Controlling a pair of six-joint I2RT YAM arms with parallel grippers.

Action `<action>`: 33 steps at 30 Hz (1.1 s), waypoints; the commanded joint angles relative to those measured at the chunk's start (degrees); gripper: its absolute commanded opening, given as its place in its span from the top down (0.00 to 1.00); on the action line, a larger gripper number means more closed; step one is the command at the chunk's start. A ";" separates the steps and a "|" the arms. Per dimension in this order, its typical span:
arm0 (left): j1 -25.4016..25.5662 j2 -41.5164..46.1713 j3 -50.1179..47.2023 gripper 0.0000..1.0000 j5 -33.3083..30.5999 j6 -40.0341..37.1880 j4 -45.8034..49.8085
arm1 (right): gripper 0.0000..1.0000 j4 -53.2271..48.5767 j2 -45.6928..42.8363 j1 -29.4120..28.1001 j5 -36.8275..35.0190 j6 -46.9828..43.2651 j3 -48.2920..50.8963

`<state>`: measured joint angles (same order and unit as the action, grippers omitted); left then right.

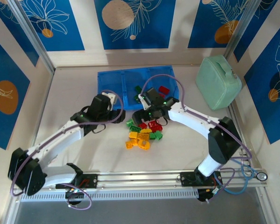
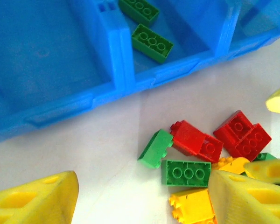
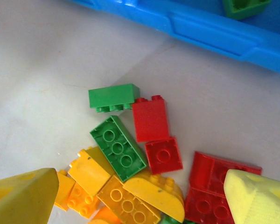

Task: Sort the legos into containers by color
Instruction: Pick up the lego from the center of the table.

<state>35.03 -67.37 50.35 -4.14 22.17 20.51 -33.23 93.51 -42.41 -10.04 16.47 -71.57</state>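
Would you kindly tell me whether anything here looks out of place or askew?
Nothing looks damaged. The oddity is a jumbled pile of red, green and yellow bricks on the table in front of the blue tray, colours mixed; one green brick lies tipped on its side.

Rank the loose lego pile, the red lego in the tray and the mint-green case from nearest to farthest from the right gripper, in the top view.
1. Loose lego pile, right beside the right gripper, on its near side.
2. Red lego, in the right compartment of the blue tray.
3. Mint-green case, at the far right.
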 commanded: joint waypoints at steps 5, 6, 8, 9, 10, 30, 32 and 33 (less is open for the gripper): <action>0.27 14.43 -12.61 0.26 -1.37 8.95 -4.39 | 0.04 -6.49 10.12 -3.59 0.41 -5.14 -9.55; 0.39 16.43 -14.17 0.26 -1.64 10.01 -4.28 | 0.04 -7.66 11.87 -3.70 0.29 -5.62 -11.41; 0.37 19.83 -16.52 0.26 -2.89 11.44 -3.11 | 0.04 -9.33 14.87 -4.14 -0.32 -6.58 -14.34; 0.37 21.43 -17.44 0.26 -3.27 11.86 -2.28 | 0.04 -10.28 16.42 -4.55 -0.90 -7.00 -15.86; 0.36 22.72 -17.93 0.26 -3.46 12.12 -1.45 | 0.04 -11.27 18.12 -4.92 -1.73 -7.28 -17.56; 0.35 27.85 -20.82 0.26 -5.36 13.07 1.81 | 0.10 -19.66 34.85 -7.07 -6.37 -8.38 -32.93; 0.33 27.48 -20.82 0.26 -5.26 12.90 1.66 | 0.12 -19.98 35.57 -7.20 -6.43 -8.29 -33.40; 0.32 27.34 -20.78 0.26 -5.26 12.88 1.68 | 0.13 -20.20 35.89 -7.33 -6.68 -8.23 -33.54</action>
<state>35.07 -39.75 30.24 -8.67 34.65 22.02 -50.70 127.96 -49.23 -16.34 8.91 -103.20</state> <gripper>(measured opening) 0.743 0.880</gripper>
